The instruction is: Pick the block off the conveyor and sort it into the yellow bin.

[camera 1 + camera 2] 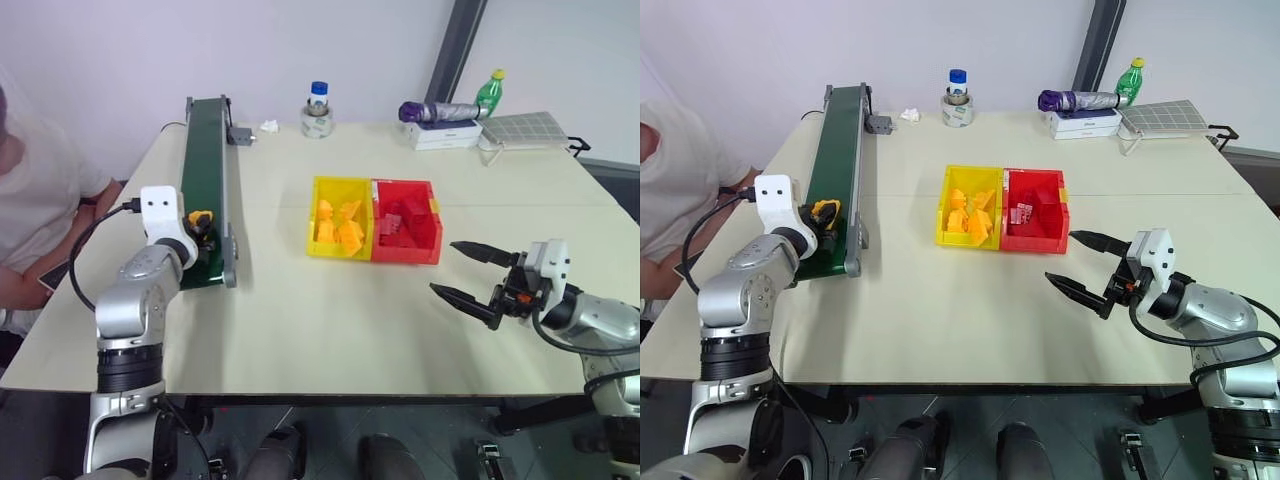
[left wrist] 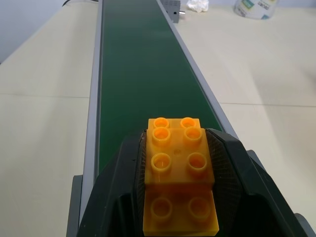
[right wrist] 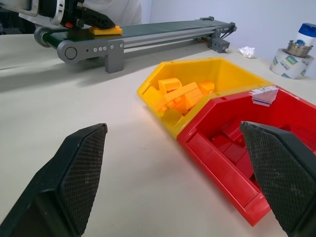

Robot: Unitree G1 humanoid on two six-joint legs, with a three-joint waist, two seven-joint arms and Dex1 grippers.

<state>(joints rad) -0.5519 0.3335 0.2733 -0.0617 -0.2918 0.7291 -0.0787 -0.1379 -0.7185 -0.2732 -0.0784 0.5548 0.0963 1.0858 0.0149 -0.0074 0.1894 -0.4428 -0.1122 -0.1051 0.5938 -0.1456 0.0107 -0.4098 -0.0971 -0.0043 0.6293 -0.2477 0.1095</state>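
The yellow-orange block (image 2: 178,170) sits on the near end of the dark-green conveyor (image 1: 205,150), which runs along the table's left side. My left gripper (image 1: 202,226) is shut on the block, one black finger (image 2: 123,177) pressed against each of its sides. The block (image 3: 105,30) rests level on the belt. The yellow bin (image 1: 340,183) stands mid-table with several yellow-orange pieces inside, joined to a red bin (image 1: 408,186) on its right. My right gripper (image 1: 443,267) hangs open over the table right of the bins, nothing between its fingers (image 3: 81,168).
A person (image 1: 35,205) sits at the table's left edge beside the conveyor. At the back stand a capped jar (image 1: 318,110), a green bottle (image 1: 490,90), a folded umbrella (image 1: 440,110) on a white box, and a grey panel (image 1: 528,128).
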